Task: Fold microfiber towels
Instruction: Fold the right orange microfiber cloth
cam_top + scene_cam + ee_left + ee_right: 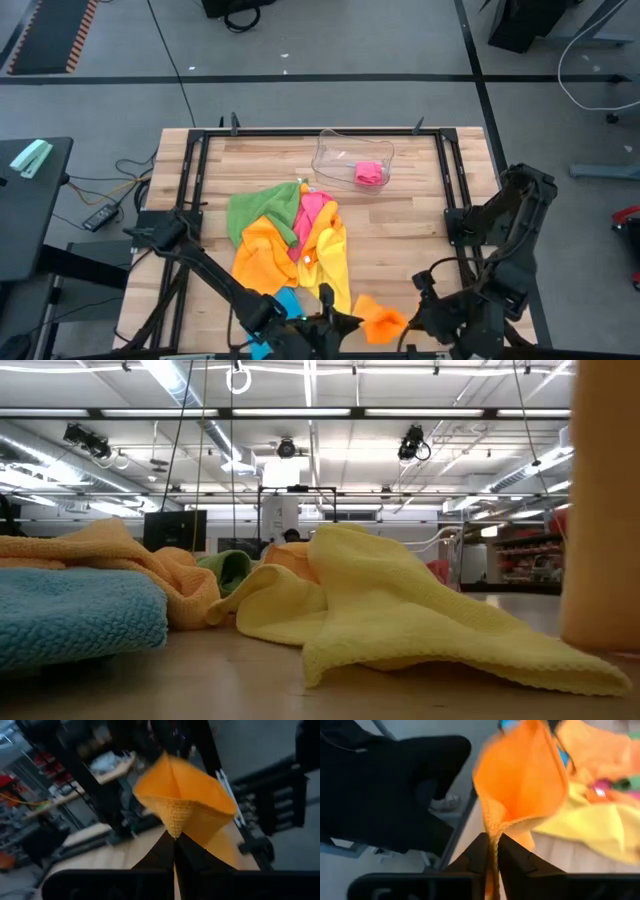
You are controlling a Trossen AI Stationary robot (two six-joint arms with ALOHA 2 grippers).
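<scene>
because a towel has to hang free before it can be folded, the small orange towel is held up off the near edge of the table between both arms. the left gripper is pinched tight on one corner, and the right gripper nips another edge with its fingers nearly together. the unfolded towel pile lies mid-table, out of the way, while a pink towel sits in the clear tray at the far side.
</scene>
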